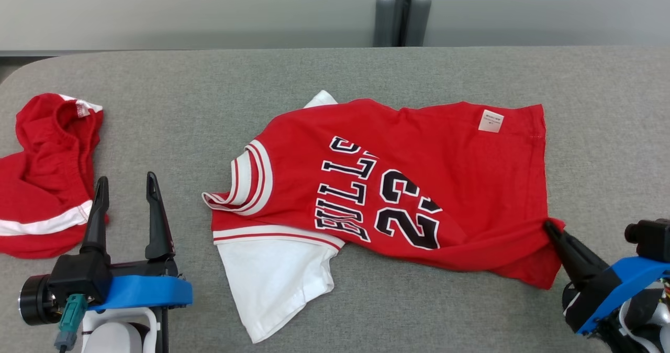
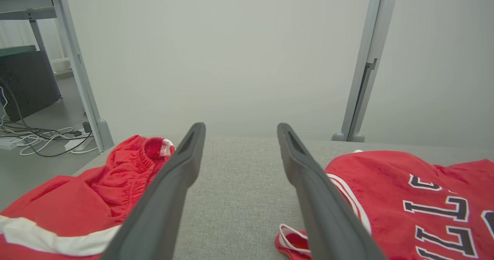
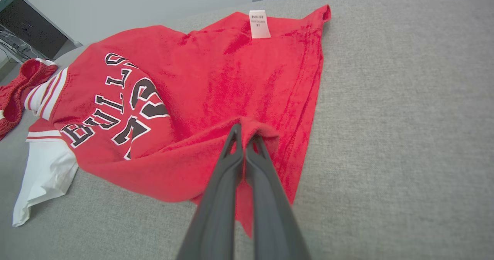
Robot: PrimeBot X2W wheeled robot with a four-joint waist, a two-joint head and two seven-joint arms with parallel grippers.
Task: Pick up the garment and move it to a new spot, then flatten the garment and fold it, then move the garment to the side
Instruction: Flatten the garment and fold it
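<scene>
The garment (image 1: 419, 185) is a red jersey with dark lettering, the number 23 and white sleeves, spread on the grey table with its collar to the left. My right gripper (image 1: 550, 228) is shut on the garment's lower right hem, bunching a fold of red cloth (image 3: 247, 127) at its fingertips (image 3: 245, 136). My left gripper (image 1: 124, 185) stands open left of the collar, over bare table between the jersey (image 2: 417, 198) and the red shorts, with nothing between its fingers (image 2: 181, 163).
Red shorts (image 1: 47, 180) with a white stripe lie crumpled at the table's left edge, close to my left gripper. A grey post (image 1: 402, 12) stands behind the table (image 1: 172, 86). Cables lie on the floor (image 2: 34, 136) off to the left.
</scene>
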